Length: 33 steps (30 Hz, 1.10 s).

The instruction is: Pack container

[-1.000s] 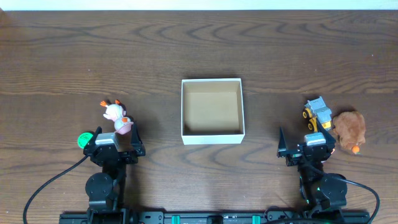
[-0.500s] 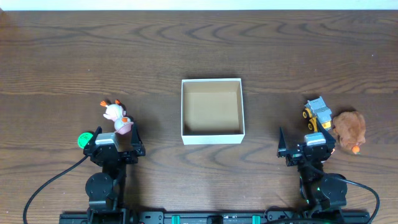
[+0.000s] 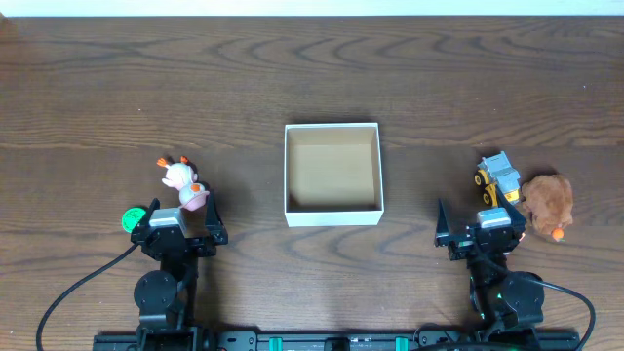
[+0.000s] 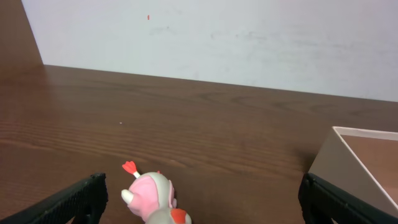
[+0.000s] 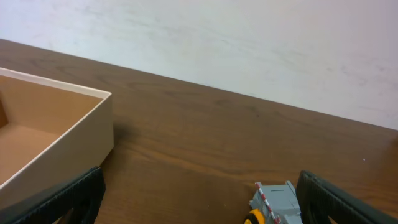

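So, the container (image 3: 331, 174) is found pretty much dead centre on the wooden table (image 3: 312, 68), open side up, with white walls and a tan inside. Nothing can be seen lying in it. It's sat between the two arms and well apart from both.

The left gripper (image 3: 182, 224) is held raised near the front edge of the table, jaws spread wide with nothing pinched between them. Just ahead of it, a little pink-and-white toy animal (image 3: 183, 182) with red bits is seen. From the left wrist view the toy (image 4: 152, 198) shows up closer to the left finger (image 4: 81, 200), and whether it's being touched can't be made out. A small green round thing (image 3: 131, 218) is tucked just beside that gripper on its outer side. What it actually is can't be told.

The right gripper (image 3: 480, 224) is parked the same way on the other side, also wide open and empty. A yellow-and-grey toy truck (image 3: 497, 179) is spotted just in front of it, and a brown plush toy (image 3: 546, 203) is pressed right up next to the truck.
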{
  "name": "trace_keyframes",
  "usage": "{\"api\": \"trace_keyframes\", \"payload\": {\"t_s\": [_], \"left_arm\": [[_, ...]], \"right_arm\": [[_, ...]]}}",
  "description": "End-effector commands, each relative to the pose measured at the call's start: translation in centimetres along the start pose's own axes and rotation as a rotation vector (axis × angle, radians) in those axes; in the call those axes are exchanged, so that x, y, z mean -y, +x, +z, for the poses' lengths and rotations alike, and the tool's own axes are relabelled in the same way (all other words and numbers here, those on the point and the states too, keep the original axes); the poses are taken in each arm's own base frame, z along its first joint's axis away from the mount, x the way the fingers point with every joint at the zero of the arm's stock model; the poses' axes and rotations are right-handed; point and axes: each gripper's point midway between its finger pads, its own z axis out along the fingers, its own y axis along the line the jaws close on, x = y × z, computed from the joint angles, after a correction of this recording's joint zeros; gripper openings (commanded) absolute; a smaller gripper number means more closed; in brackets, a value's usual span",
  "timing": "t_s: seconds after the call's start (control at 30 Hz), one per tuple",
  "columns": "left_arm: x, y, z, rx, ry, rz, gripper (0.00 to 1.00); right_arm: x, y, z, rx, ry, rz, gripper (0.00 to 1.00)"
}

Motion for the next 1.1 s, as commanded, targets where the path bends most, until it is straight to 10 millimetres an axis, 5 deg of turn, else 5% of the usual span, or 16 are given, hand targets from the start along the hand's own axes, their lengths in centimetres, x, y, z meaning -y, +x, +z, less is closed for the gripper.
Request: {"api": "trace_keyframes", "payload": {"t_s": [0.0,1.07], "left_arm": [[-0.31,1.65,0.07,-0.05,-0.014,0.004,0.98],[-0.31,1.64,0.07,-0.05,-0.014,0.004,0.98]], "right_arm": [[0.09,0.05,-0.02,0.0,0.002,-0.01,0.99],[0.16,0.06,-0.02,0.0,0.006,-0.009,0.99]]}}
